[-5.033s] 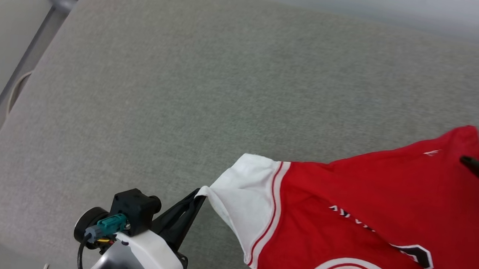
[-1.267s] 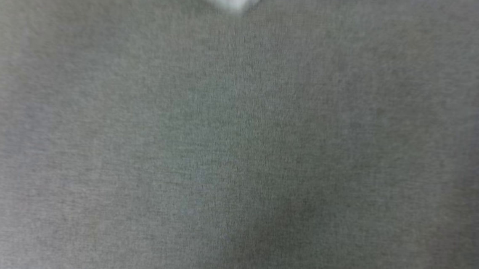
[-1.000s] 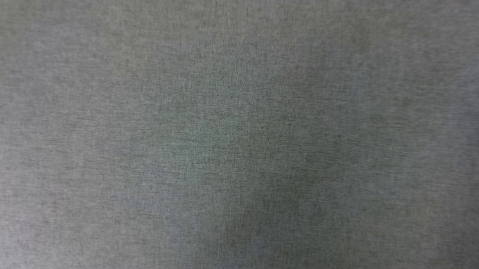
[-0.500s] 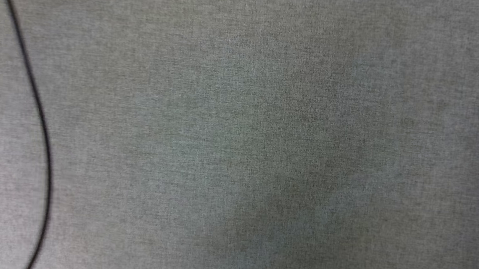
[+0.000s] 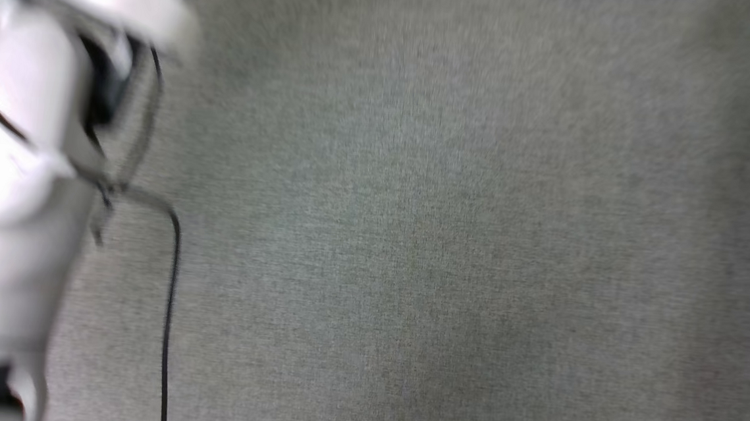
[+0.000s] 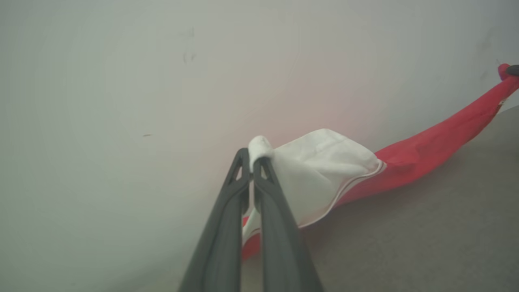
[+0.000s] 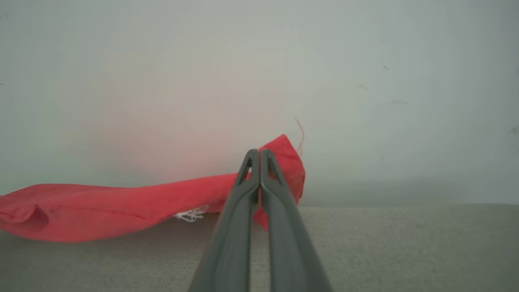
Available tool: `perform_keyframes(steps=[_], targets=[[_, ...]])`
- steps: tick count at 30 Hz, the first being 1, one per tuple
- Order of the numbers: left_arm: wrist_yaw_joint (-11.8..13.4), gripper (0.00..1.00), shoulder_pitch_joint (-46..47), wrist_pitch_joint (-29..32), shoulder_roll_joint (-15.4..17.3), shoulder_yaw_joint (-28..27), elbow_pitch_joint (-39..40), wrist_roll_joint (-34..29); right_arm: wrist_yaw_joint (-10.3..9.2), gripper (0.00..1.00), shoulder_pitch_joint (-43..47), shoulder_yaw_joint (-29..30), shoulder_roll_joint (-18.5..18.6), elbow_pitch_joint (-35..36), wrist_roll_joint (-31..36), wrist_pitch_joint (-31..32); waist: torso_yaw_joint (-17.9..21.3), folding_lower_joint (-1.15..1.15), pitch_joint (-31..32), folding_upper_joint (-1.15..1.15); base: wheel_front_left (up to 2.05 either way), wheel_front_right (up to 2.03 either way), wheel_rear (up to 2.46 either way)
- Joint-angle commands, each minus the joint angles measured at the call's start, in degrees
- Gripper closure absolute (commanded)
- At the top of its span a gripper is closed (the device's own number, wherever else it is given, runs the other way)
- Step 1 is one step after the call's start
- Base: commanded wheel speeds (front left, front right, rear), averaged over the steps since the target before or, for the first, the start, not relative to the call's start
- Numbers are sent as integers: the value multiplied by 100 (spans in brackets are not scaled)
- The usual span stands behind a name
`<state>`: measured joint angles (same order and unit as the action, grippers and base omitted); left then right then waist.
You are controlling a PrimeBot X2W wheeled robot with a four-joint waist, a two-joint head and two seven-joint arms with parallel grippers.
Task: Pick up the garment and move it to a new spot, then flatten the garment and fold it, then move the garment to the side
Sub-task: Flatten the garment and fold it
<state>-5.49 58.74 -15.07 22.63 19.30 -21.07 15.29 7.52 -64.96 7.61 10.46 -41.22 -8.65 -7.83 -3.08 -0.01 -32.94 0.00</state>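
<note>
The red jersey [image 6: 429,148] hangs stretched low over the grey cloth-covered worktop [image 7: 405,247], at its edge by the pale wall [image 7: 365,81]; the left gripper [image 6: 252,156] pinches its white sleeve [image 6: 324,166], the right gripper [image 7: 258,153] a red corner [image 7: 290,162]. It looks mid-move to a new spot; next, lower both ends evenly, cloth taut, to lay it flat
</note>
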Motion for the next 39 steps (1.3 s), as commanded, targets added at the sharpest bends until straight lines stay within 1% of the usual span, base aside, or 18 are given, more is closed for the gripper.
perform_keyframes(steps=[1, 3, 10, 16, 20, 25, 27, 29, 36, 39], targets=[[22, 100, -278, -13, -41, -10, 81, -50, -7, 100, 267, -71, 46, -15, -105, -46, -10, 1, 376, 0, 0, 0, 0], [11, 100, -812, -13, -81, 16, 150, -30, -7, 100, 689, -193, 96, -49, -276, -37, -10, 1, 597, 0, 0, 0, 0], [-89, 100, -2408, -13, -3, 330, -34, 73, -7, 100, 1950, -555, 170, -178, -994, 93, 14, 1, 1307, 0, 0, 0, 0], [-91, 100, -3388, -14, 87, 380, -166, 262, -7, 100, 2812, -834, 220, -230, -1564, 343, 19, 1, 1830, 0, 0, 0, 0], [-66, 100, -3959, 7, 141, 454, -64, 354, -7, 100, 3309, -944, 263, -188, -1918, 451, 5, 1, 2177, 0, 0, 0, 0], [-67, 100, -4651, 198, 255, 543, 259, 500, -7, 100, 3915, -937, 314, -85, -2411, 666, -24, 1, 2619, 0, 0, 0, 0], [-55, 100, -4952, 325, 369, 549, 404, 581, -7, 100, 4189, -984, 365, 0, -2613, 819, -36, 1, 2792, 0, 0, 0, 0], [-61, 100, -5221, 462, 449, 581, 606, 657, -6, 100, 4456, -1051, 461, 164, -2775, 966, -49, 1, 2940, 0, 0, 0, 0], [-114, 100, -6228, 982, 917, 699, 1505, 1023, -7, 100, 5506, -1135, 820, 929, -3443, 1632, -119, 1, 3382, 0, 0, 0, 0], [-58, 100, -6666, 1158, 1090, 738, 1913, 1100, -7, 100, 5959, -1160, 974, 1360, -3607, 1955, -135, 1, 3470, 0, 0, 0, 0]])
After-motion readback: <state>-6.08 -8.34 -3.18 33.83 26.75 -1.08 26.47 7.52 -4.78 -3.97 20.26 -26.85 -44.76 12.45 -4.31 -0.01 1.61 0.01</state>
